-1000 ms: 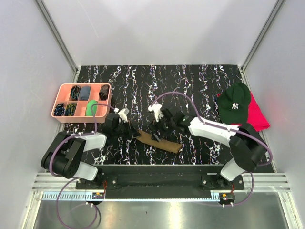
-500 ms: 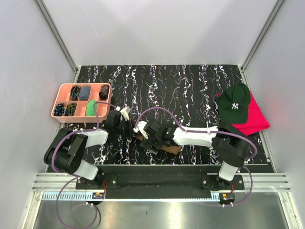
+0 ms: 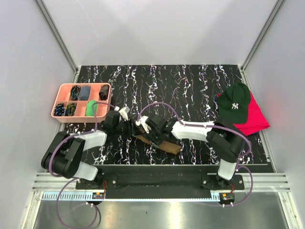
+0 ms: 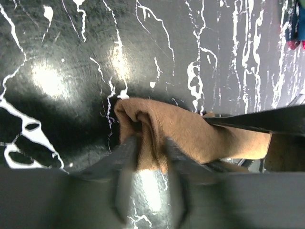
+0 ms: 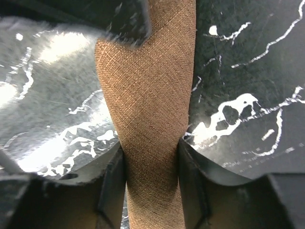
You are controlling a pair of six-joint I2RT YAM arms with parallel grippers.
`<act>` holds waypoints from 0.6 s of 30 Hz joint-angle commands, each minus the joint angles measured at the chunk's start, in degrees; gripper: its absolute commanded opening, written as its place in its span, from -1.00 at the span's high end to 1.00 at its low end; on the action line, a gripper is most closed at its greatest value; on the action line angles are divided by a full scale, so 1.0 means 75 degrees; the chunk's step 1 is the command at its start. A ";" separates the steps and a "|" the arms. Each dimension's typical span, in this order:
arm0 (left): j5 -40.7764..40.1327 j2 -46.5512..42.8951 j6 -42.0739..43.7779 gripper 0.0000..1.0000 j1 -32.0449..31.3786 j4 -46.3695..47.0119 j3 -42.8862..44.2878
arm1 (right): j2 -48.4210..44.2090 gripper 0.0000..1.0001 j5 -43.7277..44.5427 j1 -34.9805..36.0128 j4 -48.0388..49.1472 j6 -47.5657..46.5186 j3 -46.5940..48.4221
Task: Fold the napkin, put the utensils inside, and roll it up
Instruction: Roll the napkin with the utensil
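Observation:
The olive-brown napkin [image 3: 167, 145] lies as a narrow roll near the table's front edge, slanting from upper left to lower right. My left gripper [image 3: 129, 128] is at its left end, and the left wrist view shows the jaws [image 4: 151, 160] opening around the bunched end of the napkin [image 4: 190, 133]. My right gripper [image 3: 148, 133] is just right of it, and in the right wrist view its fingers [image 5: 151, 167] press both sides of the rolled napkin [image 5: 147, 86]. No utensils are visible in any view.
A pink compartment tray [image 3: 61, 116] with small dark items stands at the left. A dark green cap [image 3: 234, 106] lies on a red cloth [image 3: 257, 118] at the right edge. Purple cables loop over both arms.
My right gripper has come down onto the roll's left part. My left gripper has begun to open at the napkin's end.

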 commanded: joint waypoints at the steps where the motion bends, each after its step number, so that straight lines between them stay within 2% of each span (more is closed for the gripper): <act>1: -0.0246 -0.0888 0.0063 0.00 0.0004 -0.0205 -0.0205 | 0.0513 0.08 -0.1775 -0.0251 -0.0497 0.0370 -0.0007; 5: -0.0599 -0.1626 0.0098 -0.17 0.0004 -0.0288 -0.0532 | 0.0666 0.14 -0.2784 -0.0544 -0.0463 0.0487 -0.0019; 7: -0.0716 -0.1990 0.0086 -0.18 0.0004 -0.0172 -0.0685 | 0.0736 0.16 -0.3241 -0.0661 -0.0451 0.0487 -0.0019; 18: -0.0728 -0.2612 0.0098 -0.07 0.0004 0.0203 -0.1342 | 0.1111 0.19 -0.5256 -0.1423 -0.0135 0.0569 0.0016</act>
